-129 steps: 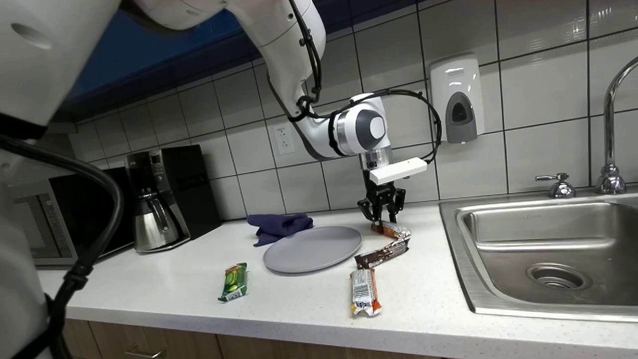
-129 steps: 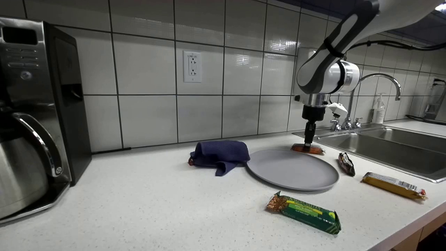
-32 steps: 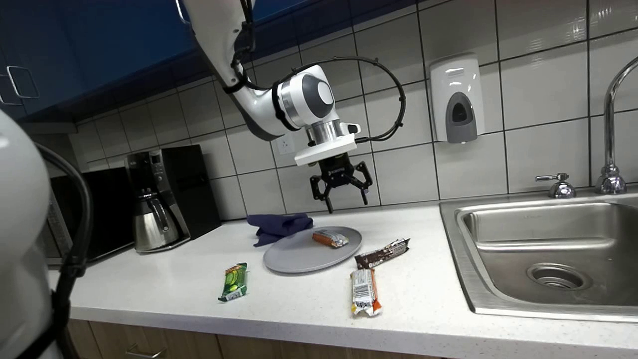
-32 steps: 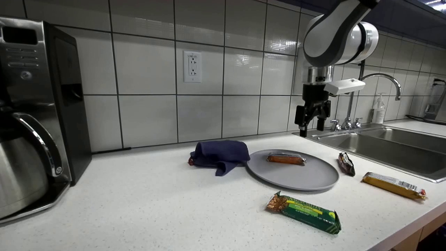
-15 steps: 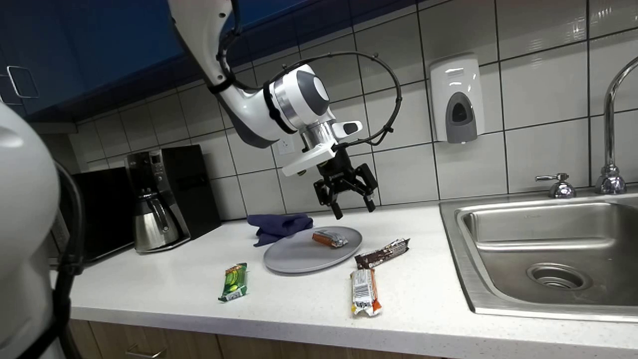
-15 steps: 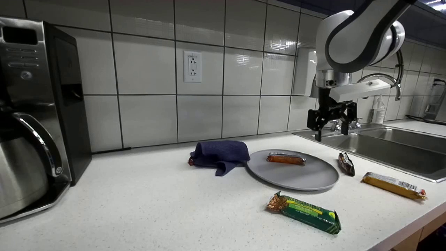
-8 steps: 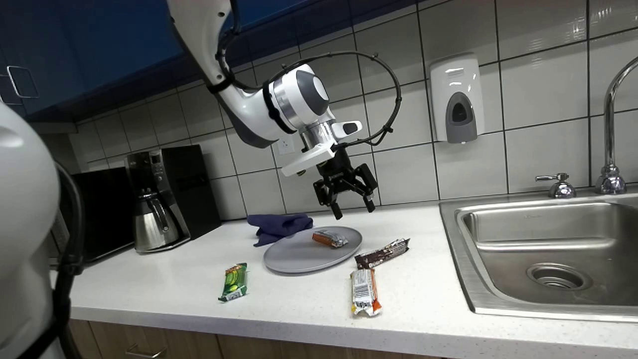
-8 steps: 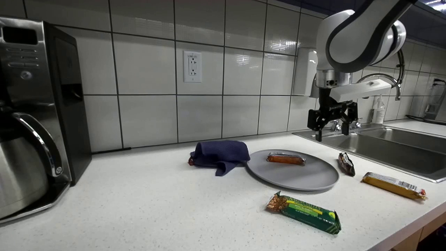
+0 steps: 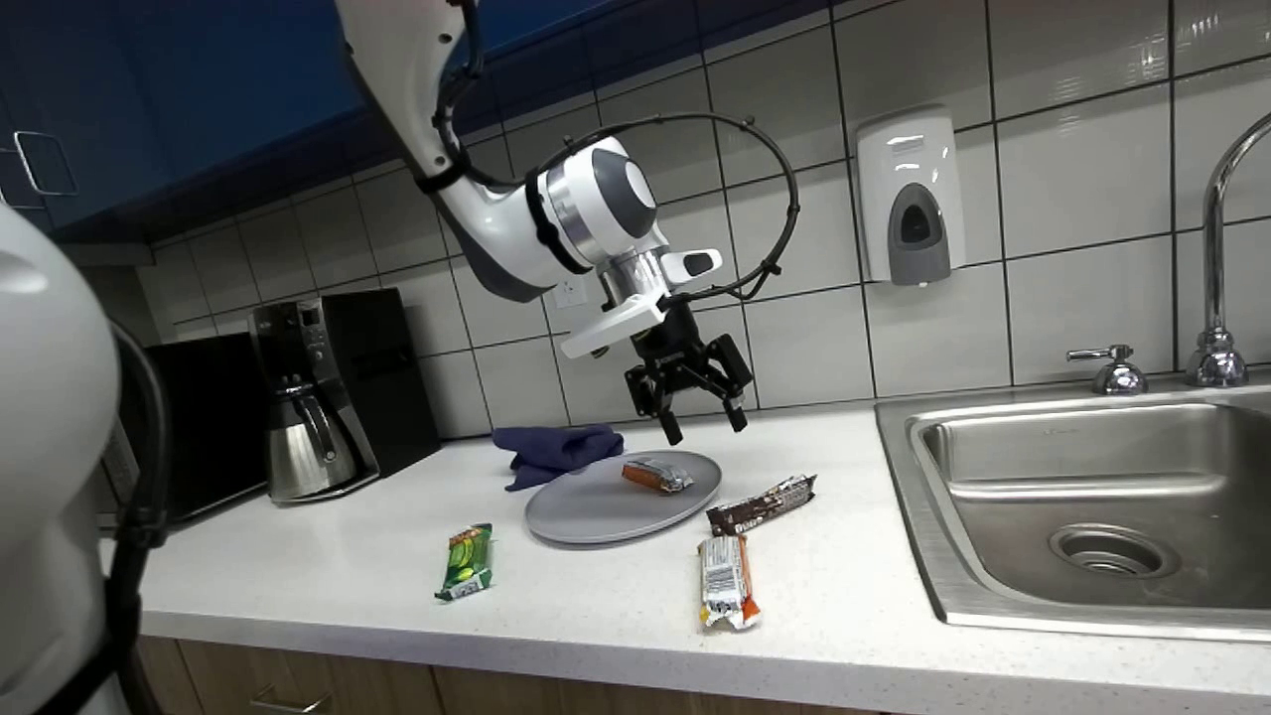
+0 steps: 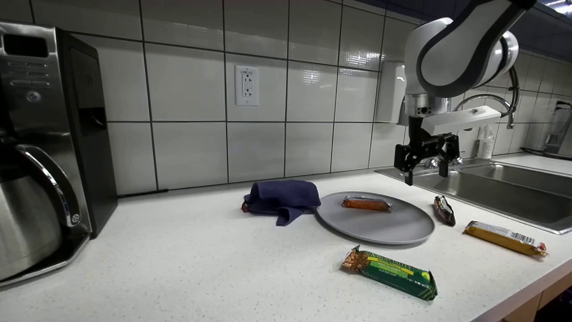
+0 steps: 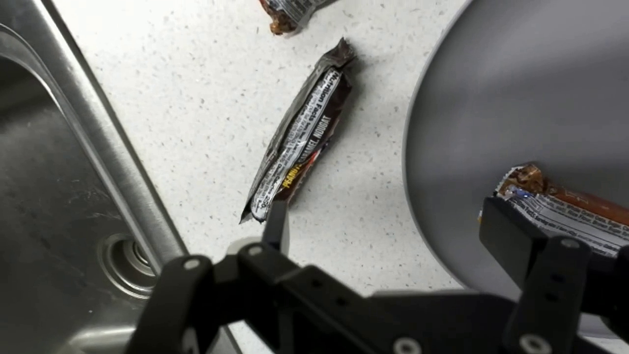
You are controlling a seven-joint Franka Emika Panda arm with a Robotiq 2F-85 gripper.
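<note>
My gripper hangs open above the counter near the plate's edge, tilted, with nothing between its fingers. On the grey plate lies an orange-and-silver wrapped bar. In the wrist view a dark brown bar lies on the counter beyond the left fingertip, which overlaps its lower end in the picture. The other fingertip covers part of the plate's bar. A silver-and-yellow bar rests nearer the counter's front edge. A green bar lies in front of the plate in both exterior views.
A dark blue cloth is bunched against the plate's side, with something reddish peeking out beneath. The steel sink borders the brown bar's side. A coffee maker stands at the opposite end. The tiled wall rises behind.
Over several seconds the orange bar went from the counter onto the plate, and my gripper let go and rose. It then tilted and shifted; in the last half second it sank slightly.
</note>
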